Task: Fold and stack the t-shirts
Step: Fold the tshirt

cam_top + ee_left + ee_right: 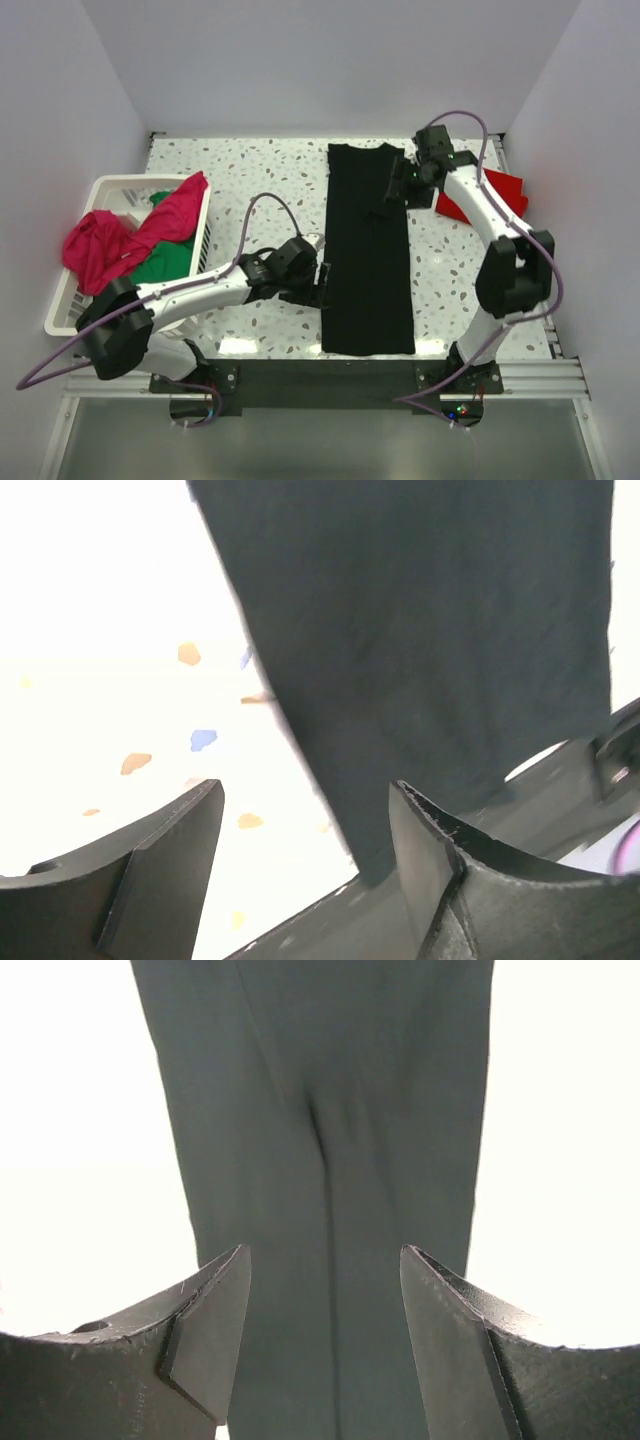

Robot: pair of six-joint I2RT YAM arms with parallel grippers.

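Note:
A large black t-shirt (pixel 368 260) lies flat on the speckled table as a long narrow strip running from near to far. My left gripper (pixel 322 278) is at its left edge, low to the table, and stands open. In the left wrist view the black t-shirt's (pixel 430 630) near corner lies by the right-hand finger (pixel 430 850), with nothing held between the fingers of the left gripper (pixel 305 805). My right gripper (pixel 393 190) hovers open over the far right part of the strip. The right wrist view has the right gripper (pixel 325 1260) centred over the black t-shirt (pixel 320 1110).
A white slatted basket (pixel 62 305) at the left holds a magenta-pink t-shirt (pixel 120 235), draped over its rim, and a green t-shirt (pixel 165 262). A red t-shirt (pixel 505 188) lies at the far right behind the right arm. The table's dark front rail (pixel 330 375) runs along the near edge.

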